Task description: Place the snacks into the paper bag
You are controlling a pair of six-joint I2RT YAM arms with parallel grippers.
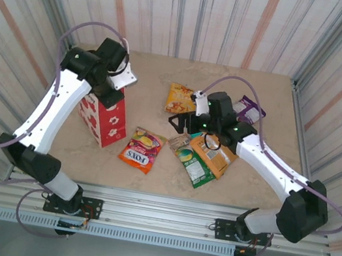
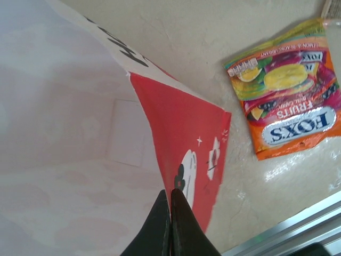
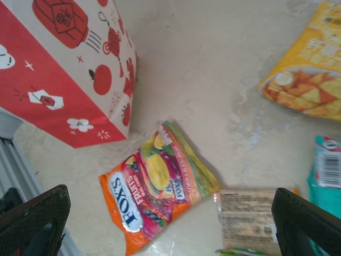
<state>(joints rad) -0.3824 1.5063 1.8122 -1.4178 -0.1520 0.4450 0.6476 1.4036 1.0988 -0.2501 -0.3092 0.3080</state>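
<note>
Gleaming orange FOX'S packet [image 3: 154, 194] (fruit-printed) lies flat.

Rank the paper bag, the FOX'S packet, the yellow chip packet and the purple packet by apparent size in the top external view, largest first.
1. paper bag.
2. FOX'S packet.
3. yellow chip packet.
4. purple packet: smallest as seen, but the right arm hides part.
</note>
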